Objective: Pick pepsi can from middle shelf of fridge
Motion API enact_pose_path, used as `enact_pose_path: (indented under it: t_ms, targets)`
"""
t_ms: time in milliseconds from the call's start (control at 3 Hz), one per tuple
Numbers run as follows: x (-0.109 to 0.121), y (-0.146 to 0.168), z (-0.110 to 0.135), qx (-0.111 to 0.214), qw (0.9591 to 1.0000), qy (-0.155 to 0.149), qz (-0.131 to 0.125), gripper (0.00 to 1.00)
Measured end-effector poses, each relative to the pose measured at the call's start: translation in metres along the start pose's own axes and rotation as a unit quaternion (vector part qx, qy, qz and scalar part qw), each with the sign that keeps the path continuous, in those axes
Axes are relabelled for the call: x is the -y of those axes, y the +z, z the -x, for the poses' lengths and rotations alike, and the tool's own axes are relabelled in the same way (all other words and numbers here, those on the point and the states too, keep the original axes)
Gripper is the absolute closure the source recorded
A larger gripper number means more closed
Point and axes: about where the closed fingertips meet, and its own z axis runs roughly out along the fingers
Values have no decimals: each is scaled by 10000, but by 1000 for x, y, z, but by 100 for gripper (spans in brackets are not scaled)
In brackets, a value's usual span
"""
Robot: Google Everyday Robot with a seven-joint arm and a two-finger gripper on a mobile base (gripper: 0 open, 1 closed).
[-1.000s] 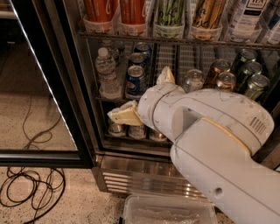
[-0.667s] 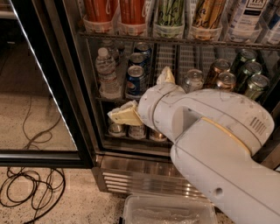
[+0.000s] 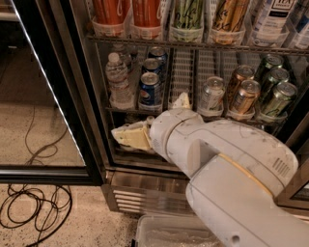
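Observation:
The fridge stands open. Its middle shelf holds a lane of blue pepsi cans, and the front pepsi can stands upright at the shelf's front edge with two more behind it. My gripper is open and empty. It hangs in front of the shelf edge, just below and slightly right of the front pepsi can and apart from it. One cream finger points left under the shelf. The other finger points up in front of the empty white lane. My white arm hides the lower shelf.
A water bottle stands left of the pepsi cans. A pale can, bronze cans and green cans stand to the right. Tall cans fill the shelf above. The glass door is open at left. Cables and a plastic bin lie on the floor.
My gripper and wrist have dropped a little lower in front of the shelf edge. The cans have not moved.

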Motion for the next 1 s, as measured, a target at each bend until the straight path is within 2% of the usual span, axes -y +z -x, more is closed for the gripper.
enact_pose_path:
  t_ms: [333, 667, 1000]
  targets:
    - [-14, -1, -9, 20, 9992, 404, 79, 0]
    - [-22, -7, -11, 56, 9982, 594, 35, 0]
    - [-54, -1, -11, -78, 9982, 569, 151, 0]
